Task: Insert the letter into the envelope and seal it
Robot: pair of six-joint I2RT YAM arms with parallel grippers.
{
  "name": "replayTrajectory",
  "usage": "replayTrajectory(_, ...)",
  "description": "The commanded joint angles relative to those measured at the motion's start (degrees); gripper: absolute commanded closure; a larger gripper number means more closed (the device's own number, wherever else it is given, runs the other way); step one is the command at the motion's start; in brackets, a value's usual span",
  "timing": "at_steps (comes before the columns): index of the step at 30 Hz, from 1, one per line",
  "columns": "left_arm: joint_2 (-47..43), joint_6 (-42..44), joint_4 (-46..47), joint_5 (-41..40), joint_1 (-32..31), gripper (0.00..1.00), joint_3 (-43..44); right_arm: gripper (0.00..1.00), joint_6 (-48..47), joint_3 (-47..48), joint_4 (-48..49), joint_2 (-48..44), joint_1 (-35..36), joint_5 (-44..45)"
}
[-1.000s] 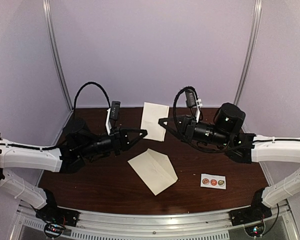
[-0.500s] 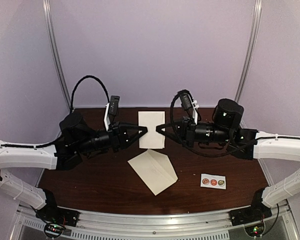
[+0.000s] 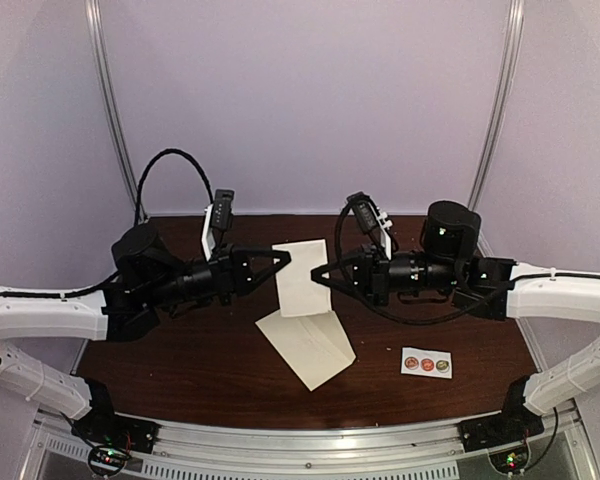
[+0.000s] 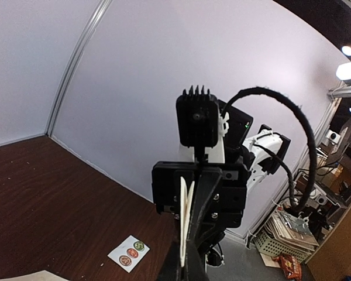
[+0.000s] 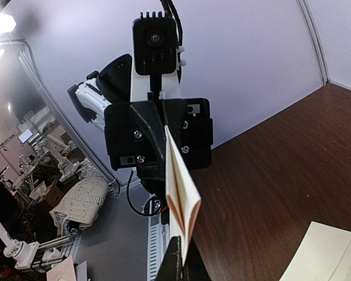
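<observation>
The folded letter (image 3: pixel 302 277) hangs in the air between my two grippers, its lower edge just above the envelope. My left gripper (image 3: pixel 285 258) is shut on its left upper edge. My right gripper (image 3: pixel 318 272) is shut on its right edge. The cream envelope (image 3: pixel 305 345) lies flat on the table below, tilted. In the left wrist view the letter (image 4: pixel 184 216) shows edge-on in my left gripper (image 4: pixel 190 260), with the right gripper facing it. In the right wrist view the letter (image 5: pixel 180 187) opens slightly in a V above my right gripper (image 5: pixel 184 263); the envelope's corner (image 5: pixel 327 254) shows at lower right.
A small white strip of round stickers (image 3: pixel 426 363) lies on the brown table (image 3: pixel 200 350) to the right of the envelope; it also shows in the left wrist view (image 4: pixel 129 253). White walls and metal posts enclose the table at the back and sides.
Both grippers still hold the letter in the air; it now hangs a little lower, closer to the envelope. The envelope and stickers have not moved.
</observation>
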Motion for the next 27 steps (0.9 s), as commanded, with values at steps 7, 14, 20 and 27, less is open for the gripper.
replayTrajectory(7,-2.24,-0.47,2.18,0.09,-0.04,0.86,-0.24,1.00,-1.58,1.49,-2.49,-0.46,-0.39,-0.40)
replayTrajectory(14,-2.25,-0.48,1.96,-0.60,-0.02,1.00,-0.53,1.00,-1.62,1.40,-2.96,-0.51,-0.39,0.60)
replayTrajectory(20,-2.35,0.76,-4.26,-4.31,-0.02,0.81,0.89,1.00,-2.68,2.13,-8.07,-1.28,-1.28,6.31)
replayTrajectory(27,2.98,-1.04,-21.17,-13.11,1.63,0.59,4.70,1.00,-3.97,1.82,-19.92,-0.77,-7.64,10.47)
